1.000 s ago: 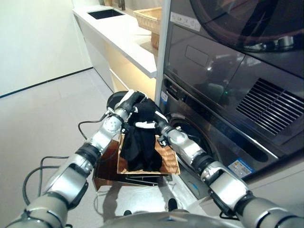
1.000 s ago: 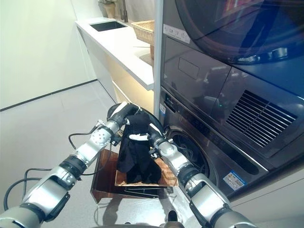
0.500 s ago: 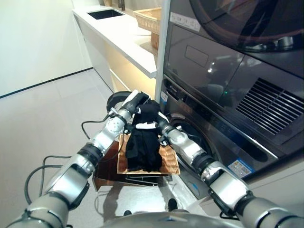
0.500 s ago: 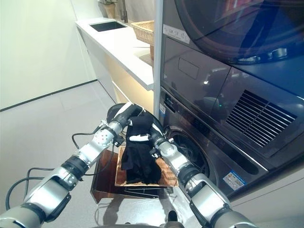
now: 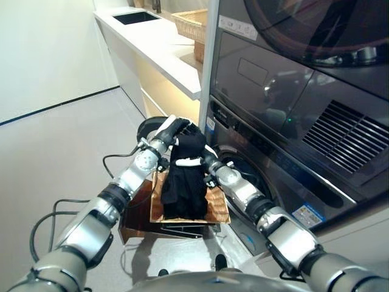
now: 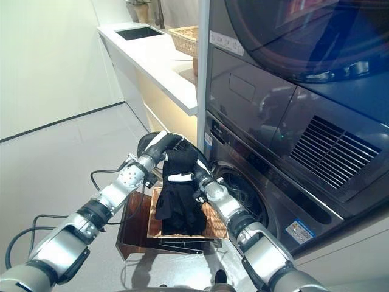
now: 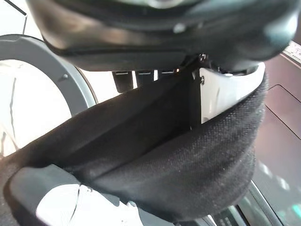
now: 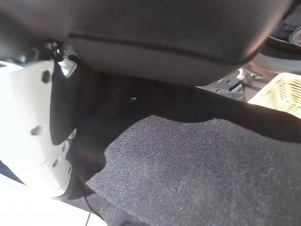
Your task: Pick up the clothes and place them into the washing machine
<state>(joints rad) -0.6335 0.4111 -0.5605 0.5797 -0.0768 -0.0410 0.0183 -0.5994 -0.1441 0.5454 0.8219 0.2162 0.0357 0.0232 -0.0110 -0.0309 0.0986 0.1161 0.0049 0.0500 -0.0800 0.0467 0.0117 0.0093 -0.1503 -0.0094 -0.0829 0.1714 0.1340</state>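
A black garment [image 5: 184, 185] hangs between my two hands, its lower end resting in the shallow wicker basket [image 5: 219, 210] on the low brown box [image 5: 135, 220]. My left hand [image 5: 172, 129] grips the top of the cloth from the left. My right hand [image 5: 189, 162] pinches it just below, its white thumb cover pressed into the fabric. The left wrist view shows the black cloth [image 7: 188, 174] under the thumb, and the right wrist view shows it [image 8: 188, 165] beside the thumb cover. The washing machine's drum opening [image 5: 242, 169] is just right of the hands.
The machine's round door [image 5: 148, 126] stands open behind my left hand. A dryer front with a vent grille [image 5: 352, 143] is stacked above. A white counter [image 5: 158, 45] with a sink and another wicker basket [image 5: 189, 23] runs along the back. Grey floor lies to the left.
The hanging garment has drawn in narrower over the basket. Both hands have shifted slightly toward the machine, still holding it.
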